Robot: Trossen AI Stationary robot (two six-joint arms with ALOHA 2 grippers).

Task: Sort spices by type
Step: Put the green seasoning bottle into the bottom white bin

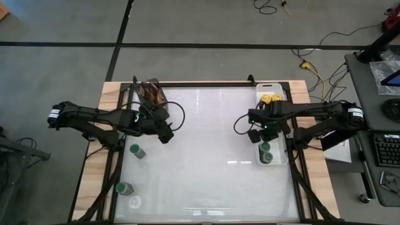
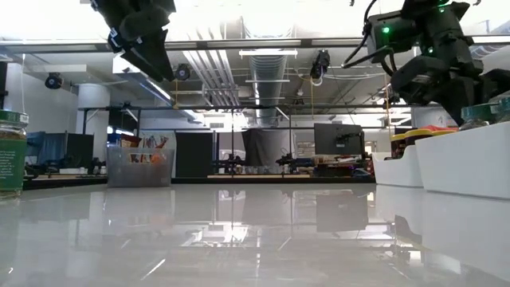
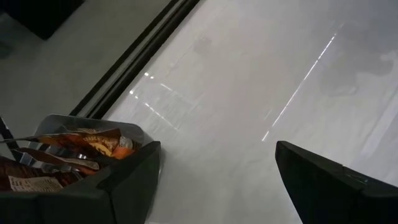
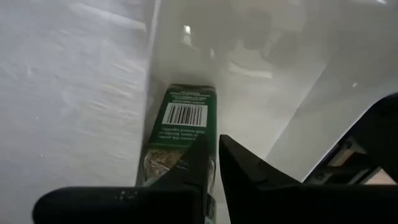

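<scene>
Green-lidded spice jars stand on the table near its left edge, with a clear, flat round disc beside them. One of them shows in the low view. Yellow-lidded jars sit in the far white tray. Green-lidded jars sit in the near tray. My right gripper hovers shut over the near tray, just above a green-labelled jar that stands by the tray wall. My left gripper is open and empty above the table. My right gripper points down at the green-labelled jar from above. Its shut fingers cover the jar's upper end, so I cannot tell whether they touch it. The jar stands upright on the tray floor.
A grey square cup of packets and sticks stands at the far left of the table, close to my left gripper. The white glossy tabletop lies bare between the arms. Cables and a desk lie beyond the right edge.
</scene>
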